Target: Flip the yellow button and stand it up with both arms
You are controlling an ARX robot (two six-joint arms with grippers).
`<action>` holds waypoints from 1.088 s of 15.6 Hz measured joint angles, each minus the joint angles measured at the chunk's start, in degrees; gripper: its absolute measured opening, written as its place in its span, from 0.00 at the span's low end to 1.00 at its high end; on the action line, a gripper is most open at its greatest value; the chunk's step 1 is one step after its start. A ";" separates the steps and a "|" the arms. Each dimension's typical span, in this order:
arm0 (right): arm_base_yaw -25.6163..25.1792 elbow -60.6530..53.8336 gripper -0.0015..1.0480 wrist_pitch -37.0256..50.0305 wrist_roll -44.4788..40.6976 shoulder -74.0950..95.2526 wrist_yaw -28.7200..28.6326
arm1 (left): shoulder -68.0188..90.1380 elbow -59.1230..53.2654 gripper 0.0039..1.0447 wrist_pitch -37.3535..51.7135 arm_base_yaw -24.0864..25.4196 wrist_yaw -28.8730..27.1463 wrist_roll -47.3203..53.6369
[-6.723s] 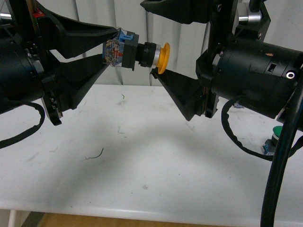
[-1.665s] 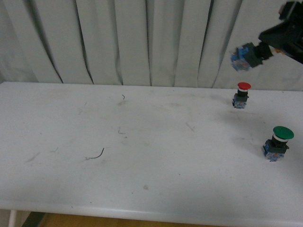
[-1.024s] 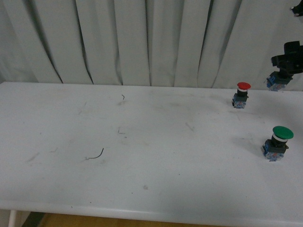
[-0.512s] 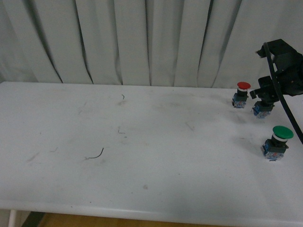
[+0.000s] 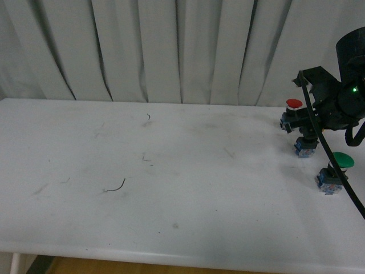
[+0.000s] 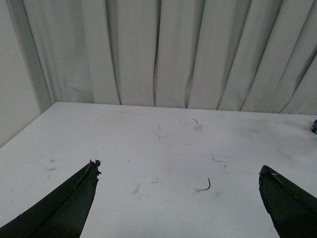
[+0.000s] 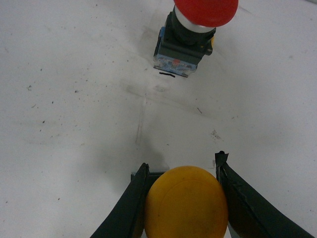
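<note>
Buttons are clustering at the far right of the table in the front view. The red button is standing furthest back and the green button is standing nearer and further right. Between them the right gripper is reaching down from above with the yellow button hanging under it. Only the blue base is showing here, pointing down at the tabletop; whether it is touching or hovering just above, I cannot tell. The left arm is not showing in this view, so the right arm is plainly the nearer one.

From the left wrist, the left gripper is spreading its fingers wide with nothing between them, looking out over scuffed tabletop towards the curtain.

From the right wrist, the yellow cap is facing straight up at the camera, so the long axis is running upright, cap up and base down. The right fingers are pinching in from either side, hugging the cap's edge and seemingly gripping the collar beneath. The red button is standing just beyond, apart from it. To my eye the flip is done and the standing is being finished: the next move is turning on whether the base is sitting flat before those fingers let go
</note>
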 joint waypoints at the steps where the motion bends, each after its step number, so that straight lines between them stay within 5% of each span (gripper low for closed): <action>1: 0.09 0.00 0.34 0.35 0.48 0.07 1.38 | 0.00 0.00 0.94 -0.02 0.00 0.00 0.00; 14: 0.31 0.07 0.34 1.70 4.20 0.72 4.52 | 0.00 0.00 0.94 0.00 0.00 0.00 0.00; 17: 0.33 0.09 0.78 1.66 4.66 0.72 4.31 | 0.00 0.00 0.94 0.00 0.00 0.00 0.00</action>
